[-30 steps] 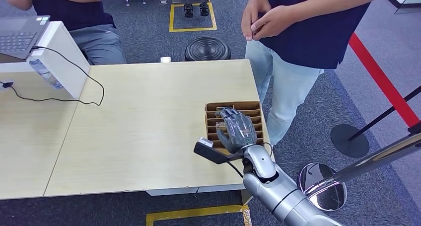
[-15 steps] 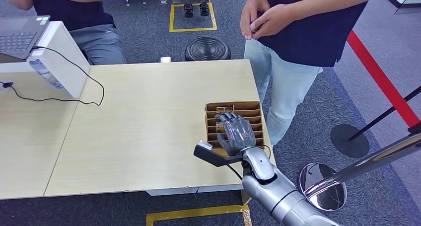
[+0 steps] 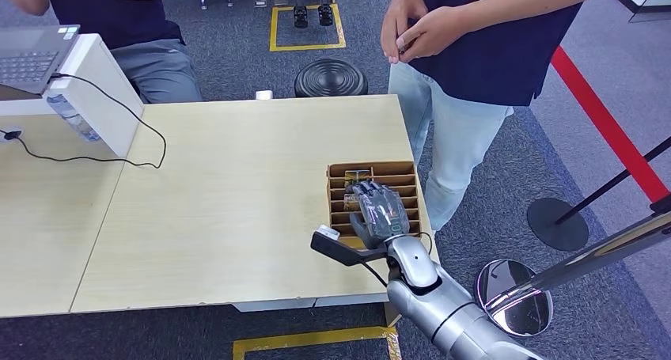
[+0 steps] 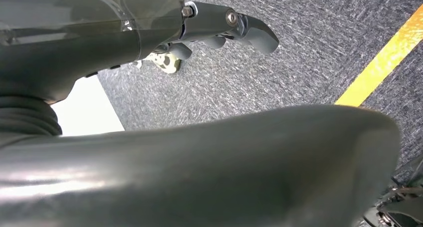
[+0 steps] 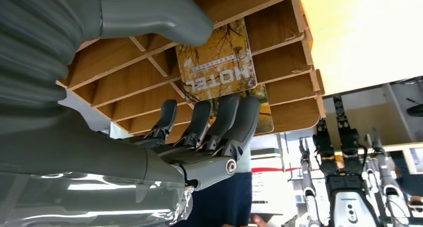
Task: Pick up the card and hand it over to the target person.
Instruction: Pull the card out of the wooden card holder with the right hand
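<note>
Visibly two cards (image 5: 215,62), one rack (image 3: 372,171)

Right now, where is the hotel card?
The hotel card stands in a slot of the wooden card rack at the table's right edge, between the right hand's thumb and fingers.

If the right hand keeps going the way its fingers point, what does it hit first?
Most likely the yellow hotel card standing in the slotted wooden rack. The right hand has its fingertips right at the card's lower edge; whether they touch it is unclear.
</note>
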You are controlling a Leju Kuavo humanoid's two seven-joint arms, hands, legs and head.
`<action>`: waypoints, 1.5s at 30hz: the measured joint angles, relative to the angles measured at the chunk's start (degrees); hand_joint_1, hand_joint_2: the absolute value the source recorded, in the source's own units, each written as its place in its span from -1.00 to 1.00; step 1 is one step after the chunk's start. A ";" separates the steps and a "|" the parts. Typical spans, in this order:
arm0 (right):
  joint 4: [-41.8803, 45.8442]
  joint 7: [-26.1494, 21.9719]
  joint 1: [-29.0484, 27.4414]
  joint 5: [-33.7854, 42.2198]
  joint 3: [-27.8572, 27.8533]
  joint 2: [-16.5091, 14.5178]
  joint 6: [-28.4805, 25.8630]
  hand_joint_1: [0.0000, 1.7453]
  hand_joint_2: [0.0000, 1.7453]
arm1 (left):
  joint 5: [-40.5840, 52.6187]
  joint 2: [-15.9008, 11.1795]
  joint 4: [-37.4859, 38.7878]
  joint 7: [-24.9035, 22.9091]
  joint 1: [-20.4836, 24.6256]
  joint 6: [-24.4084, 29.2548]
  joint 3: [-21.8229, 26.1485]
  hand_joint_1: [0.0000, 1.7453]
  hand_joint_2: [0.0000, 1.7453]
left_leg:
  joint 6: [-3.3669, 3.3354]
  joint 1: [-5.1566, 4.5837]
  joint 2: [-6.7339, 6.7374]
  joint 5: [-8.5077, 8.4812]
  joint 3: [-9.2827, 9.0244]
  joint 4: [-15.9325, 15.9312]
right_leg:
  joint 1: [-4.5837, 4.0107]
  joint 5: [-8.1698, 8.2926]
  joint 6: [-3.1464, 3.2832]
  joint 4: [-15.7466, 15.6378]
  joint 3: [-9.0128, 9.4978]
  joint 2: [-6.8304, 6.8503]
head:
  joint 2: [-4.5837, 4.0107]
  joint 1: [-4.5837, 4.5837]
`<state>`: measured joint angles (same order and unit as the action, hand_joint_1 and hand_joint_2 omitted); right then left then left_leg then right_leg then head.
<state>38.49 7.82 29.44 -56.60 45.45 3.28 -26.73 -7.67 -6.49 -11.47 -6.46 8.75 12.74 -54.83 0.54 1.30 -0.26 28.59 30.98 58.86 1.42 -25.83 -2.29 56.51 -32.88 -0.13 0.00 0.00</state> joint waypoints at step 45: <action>-0.75 0.81 0.74 -2.05 -2.05 0.93 -0.31 0.77 1.00 | 0.52 0.37 -0.02 0.54 -0.05 0.04 0.31 -1.00 0.00 | -0.02 -0.01 0.06 -0.01 -0.05 -0.05 | 0.00 0.02 0.04 -0.04 0.03 -0.05 | 0.00 0.00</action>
<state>37.74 8.63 30.18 -58.65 43.41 4.22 -27.04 -7.14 -6.11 -11.49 -5.92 8.70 12.78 -54.52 0.52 1.29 -0.20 28.58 30.92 58.81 1.42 -25.80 -2.25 56.47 -32.85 -0.18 0.00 0.00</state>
